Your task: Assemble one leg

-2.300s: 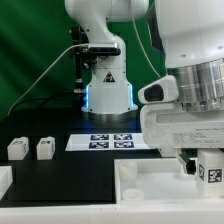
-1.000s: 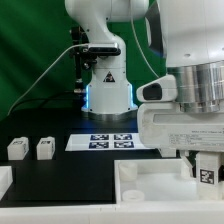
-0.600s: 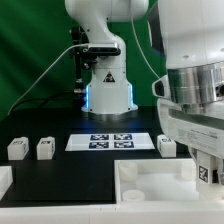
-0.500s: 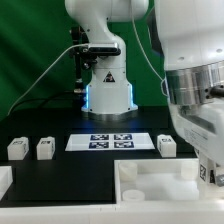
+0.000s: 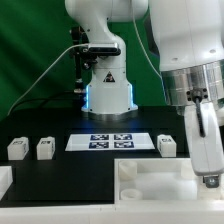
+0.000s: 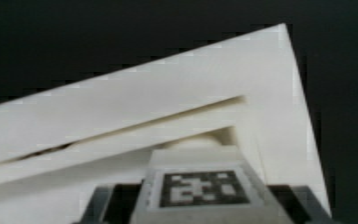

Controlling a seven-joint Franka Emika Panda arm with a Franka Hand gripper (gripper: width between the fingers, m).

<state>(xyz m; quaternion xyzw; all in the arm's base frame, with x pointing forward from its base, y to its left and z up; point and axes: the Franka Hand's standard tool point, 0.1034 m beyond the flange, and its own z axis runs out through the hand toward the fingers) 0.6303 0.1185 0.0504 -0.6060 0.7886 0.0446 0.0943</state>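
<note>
My gripper (image 5: 207,172) hangs at the exterior view's right, over the right end of the large white tray-like piece (image 5: 150,183). It is shut on a leg (image 5: 210,181), a small white block with a tag. In the wrist view the leg (image 6: 201,178) sits between the dark fingers (image 6: 115,203), tag facing the camera, with a corner of the tray-like piece (image 6: 140,110) beyond it. I cannot tell whether the leg touches the piece. Three more legs rest on the table: two at the left (image 5: 17,148) (image 5: 44,148) and one by the marker board's right end (image 5: 167,145).
The marker board (image 5: 112,141) lies flat in the middle of the black table. The arm's base (image 5: 105,85) stands behind it. A white part's corner (image 5: 4,181) shows at the exterior view's left edge.
The wrist has turned and the hand now stands narrow and upright, uncovering the leg beside the marker board. The held leg has stayed over the tray-like piece's right end, at about the same height.
</note>
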